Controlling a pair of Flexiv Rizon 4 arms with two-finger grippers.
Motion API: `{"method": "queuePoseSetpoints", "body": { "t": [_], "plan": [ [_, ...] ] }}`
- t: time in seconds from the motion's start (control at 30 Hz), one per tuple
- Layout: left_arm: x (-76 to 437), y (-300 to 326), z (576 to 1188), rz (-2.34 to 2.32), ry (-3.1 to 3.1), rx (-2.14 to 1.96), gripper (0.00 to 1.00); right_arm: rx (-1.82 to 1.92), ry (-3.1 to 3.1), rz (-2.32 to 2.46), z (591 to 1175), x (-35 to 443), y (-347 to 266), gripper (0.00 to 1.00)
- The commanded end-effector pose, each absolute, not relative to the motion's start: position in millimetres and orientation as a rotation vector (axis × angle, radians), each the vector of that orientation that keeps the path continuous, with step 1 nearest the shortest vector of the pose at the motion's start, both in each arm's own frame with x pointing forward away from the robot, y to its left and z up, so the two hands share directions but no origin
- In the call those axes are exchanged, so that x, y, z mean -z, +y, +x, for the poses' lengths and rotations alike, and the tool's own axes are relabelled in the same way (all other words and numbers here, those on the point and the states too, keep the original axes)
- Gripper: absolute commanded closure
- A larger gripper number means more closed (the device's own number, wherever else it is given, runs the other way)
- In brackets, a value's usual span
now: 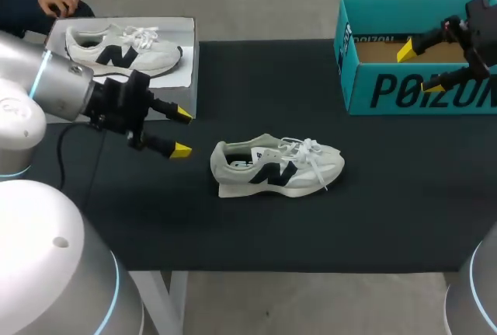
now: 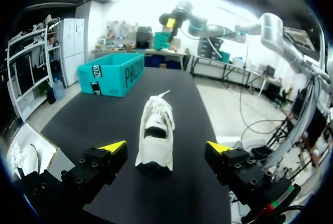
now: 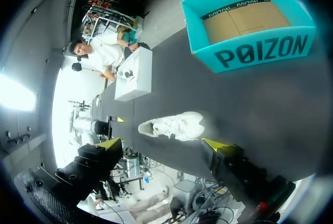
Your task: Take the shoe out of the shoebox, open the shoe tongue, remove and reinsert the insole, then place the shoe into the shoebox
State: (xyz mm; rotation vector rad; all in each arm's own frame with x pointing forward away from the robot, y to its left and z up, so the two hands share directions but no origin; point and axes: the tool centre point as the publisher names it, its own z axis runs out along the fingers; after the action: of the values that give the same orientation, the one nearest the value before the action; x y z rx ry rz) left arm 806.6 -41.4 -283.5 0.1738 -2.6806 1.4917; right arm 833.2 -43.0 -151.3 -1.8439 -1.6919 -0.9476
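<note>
Left hand, right hand splayed wide; shoe untouched.

open table all round the shoe; teal shoebox, white box well apart

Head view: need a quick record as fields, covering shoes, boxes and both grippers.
sneaker: upright on the black table, mid-table, heel toward the left gripper, outside both boxes
teal shoebox: far right, open, no shoe inside
white box: far left, holds a second sneaker
left gripper: open, empty, apart from the sneaker's heel
right gripper: open, empty, over the teal shoebox
</note>
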Motion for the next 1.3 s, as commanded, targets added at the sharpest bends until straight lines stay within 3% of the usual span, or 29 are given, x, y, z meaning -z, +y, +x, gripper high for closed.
{"method": "queuePoseSetpoints", "body": {
  "t": [0.03, 1.3],
  "plan": [
    [280.0, -41.1, 802.7, 0.179, -2.686, -1.492, 0.0, 0.943, -1.692, -1.847, 833.8, 151.5, -42.5, 0.0],
    [277.4, -41.5, 800.6, 0.199, -2.687, -1.464, 0.0, 0.943, -1.692, -1.847, 833.8, 151.5, -42.5, 0.0]
  ]
}}
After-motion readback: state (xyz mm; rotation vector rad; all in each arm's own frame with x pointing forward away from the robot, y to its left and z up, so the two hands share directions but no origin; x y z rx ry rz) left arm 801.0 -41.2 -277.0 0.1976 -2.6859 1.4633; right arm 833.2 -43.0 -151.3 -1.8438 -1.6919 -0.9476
